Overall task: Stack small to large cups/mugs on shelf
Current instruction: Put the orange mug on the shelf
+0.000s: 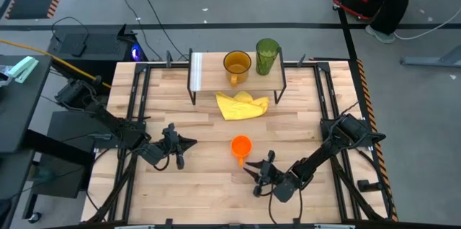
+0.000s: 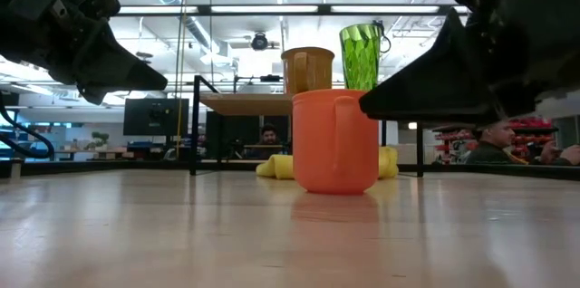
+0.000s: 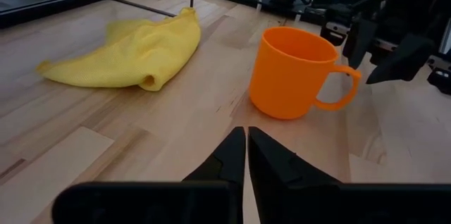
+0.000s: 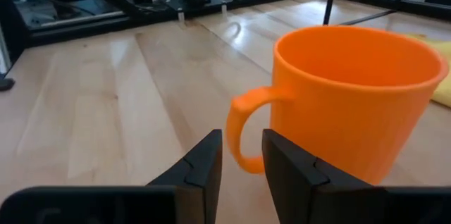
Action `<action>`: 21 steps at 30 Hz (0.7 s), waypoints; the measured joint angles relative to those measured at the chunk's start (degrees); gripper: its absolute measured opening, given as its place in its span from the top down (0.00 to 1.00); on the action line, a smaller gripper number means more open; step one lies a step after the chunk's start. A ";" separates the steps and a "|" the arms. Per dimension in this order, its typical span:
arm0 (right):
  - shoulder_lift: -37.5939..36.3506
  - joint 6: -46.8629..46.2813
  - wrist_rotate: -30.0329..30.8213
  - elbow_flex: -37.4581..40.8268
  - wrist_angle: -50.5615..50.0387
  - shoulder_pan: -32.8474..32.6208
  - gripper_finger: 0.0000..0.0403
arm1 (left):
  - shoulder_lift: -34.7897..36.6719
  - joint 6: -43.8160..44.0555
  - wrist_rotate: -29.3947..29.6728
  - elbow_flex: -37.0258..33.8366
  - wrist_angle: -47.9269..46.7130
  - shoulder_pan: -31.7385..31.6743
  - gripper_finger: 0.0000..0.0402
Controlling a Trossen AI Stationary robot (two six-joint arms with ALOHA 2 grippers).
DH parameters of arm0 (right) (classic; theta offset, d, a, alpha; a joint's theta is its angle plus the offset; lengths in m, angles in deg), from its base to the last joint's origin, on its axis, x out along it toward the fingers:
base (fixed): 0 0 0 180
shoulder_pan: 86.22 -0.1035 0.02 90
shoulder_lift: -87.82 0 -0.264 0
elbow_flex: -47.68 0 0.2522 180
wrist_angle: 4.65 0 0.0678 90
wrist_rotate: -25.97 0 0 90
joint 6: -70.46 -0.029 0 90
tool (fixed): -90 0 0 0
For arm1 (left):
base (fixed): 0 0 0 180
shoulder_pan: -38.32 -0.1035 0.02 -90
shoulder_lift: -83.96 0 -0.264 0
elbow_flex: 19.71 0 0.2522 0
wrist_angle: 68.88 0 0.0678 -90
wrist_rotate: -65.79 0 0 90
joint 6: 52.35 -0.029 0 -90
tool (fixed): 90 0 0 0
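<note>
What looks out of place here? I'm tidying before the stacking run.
A crumpled yellow cloth lies on the tabletop just in front of the shelf. The orange mug stands upright, off the shelf, while the amber mug and green tumbler are on it. Nothing is spilled.

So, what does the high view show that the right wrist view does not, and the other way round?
Only the high view shows the shelf with the amber mug and green tumbler on it, and the left gripper waiting left of the orange mug. Only the right wrist view shows the right gripper close up, its fingers slightly apart just short of the mug's handle. Both show the orange mug upright on the table and part of the yellow cloth.
</note>
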State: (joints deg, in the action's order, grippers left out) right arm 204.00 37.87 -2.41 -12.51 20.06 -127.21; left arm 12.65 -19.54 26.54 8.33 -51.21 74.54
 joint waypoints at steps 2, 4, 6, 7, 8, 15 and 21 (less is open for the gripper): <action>0.02 0.02 -0.15 0.00 -0.11 -0.05 0.73 | 0.00 0.02 0.00 0.00 0.01 0.02 0.95; 0.03 -0.26 -0.15 0.00 -0.15 0.00 0.73 | 0.00 0.04 0.00 0.00 0.01 0.00 0.95; 0.04 -0.25 -0.16 0.00 -0.14 0.01 0.73 | 0.00 0.07 0.00 0.00 0.01 0.00 0.96; 0.04 -0.27 -0.17 0.00 -0.12 -0.03 0.73 | 0.00 0.08 -0.01 0.00 0.01 0.00 0.96; 0.04 -0.30 -0.17 0.00 -0.12 -0.03 0.73 | 0.00 0.08 -0.01 0.00 0.01 0.00 0.96; 1.39 0.22 -0.21 -0.02 1.56 0.12 0.73 | 0.00 0.15 0.00 0.00 0.03 0.00 0.93; 2.01 1.16 -0.69 -0.02 2.95 1.15 0.73 | 0.00 0.13 -0.02 0.00 -0.04 0.00 0.94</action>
State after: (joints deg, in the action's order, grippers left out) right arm 206.01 39.02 -3.10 -12.54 23.01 -126.05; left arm 12.65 -19.41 26.51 8.33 -51.25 74.54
